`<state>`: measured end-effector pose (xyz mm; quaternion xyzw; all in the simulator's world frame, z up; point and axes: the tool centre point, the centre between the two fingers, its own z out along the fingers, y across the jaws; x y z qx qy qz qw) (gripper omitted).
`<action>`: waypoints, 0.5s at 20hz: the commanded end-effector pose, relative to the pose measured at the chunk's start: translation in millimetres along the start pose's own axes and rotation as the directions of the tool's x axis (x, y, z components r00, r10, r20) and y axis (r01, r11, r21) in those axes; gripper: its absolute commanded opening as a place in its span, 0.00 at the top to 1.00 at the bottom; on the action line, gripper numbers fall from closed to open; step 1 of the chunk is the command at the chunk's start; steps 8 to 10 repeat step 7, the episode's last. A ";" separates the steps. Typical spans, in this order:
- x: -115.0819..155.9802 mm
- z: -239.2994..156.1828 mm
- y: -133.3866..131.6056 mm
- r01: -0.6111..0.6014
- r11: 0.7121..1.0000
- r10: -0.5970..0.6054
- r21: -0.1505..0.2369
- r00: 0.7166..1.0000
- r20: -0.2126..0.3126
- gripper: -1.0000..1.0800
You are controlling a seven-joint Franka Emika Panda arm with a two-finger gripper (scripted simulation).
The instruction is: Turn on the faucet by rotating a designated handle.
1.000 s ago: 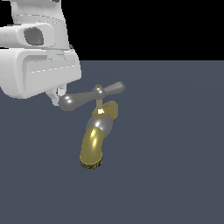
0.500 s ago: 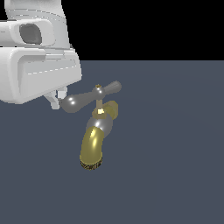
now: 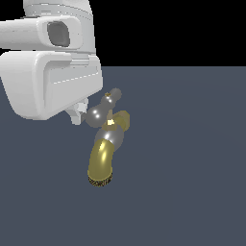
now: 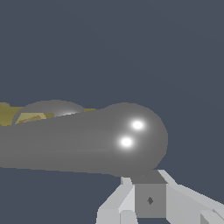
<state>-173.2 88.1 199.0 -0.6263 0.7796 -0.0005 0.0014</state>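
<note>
The faucet (image 3: 103,161) has a curved brass spout with a dark ribbed mouth that points down towards the exterior view's left. Its silver handle (image 3: 103,108) lies on top as a slanted crossbar, with the thick rounded arm nearest my gripper. My white gripper (image 3: 77,114) is just to the exterior view's left of that arm, fingers together and touching its end. Up close in the wrist view, the handle (image 4: 87,140) is a big grey rounded bar, and the gripper (image 4: 148,188) is shut right against its rounded end. Bits of the brass faucet (image 4: 8,114) show behind it.
A flat dark grey-blue floor (image 3: 192,192) spreads all around the faucet. The large white gripper body (image 3: 48,81) fills the upper part of the exterior view's left and hides what lies behind it.
My gripper has moved towards the exterior view's right and pushed the thick arm along. The crossbar has swung from nearly level to a steeper slant, and looks shorter now.
</note>
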 end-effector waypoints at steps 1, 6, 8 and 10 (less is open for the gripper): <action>28.5 0.7 -2.3 -0.040 0.999 0.040 -0.002 0.999 0.000 1.00; 54.8 0.8 1.8 -0.045 0.999 0.045 -0.002 0.999 -0.001 1.00; 54.8 0.8 1.8 -0.045 0.999 0.045 -0.002 0.999 -0.001 1.00; 54.8 0.8 1.8 -0.045 0.999 0.045 -0.002 0.999 -0.001 1.00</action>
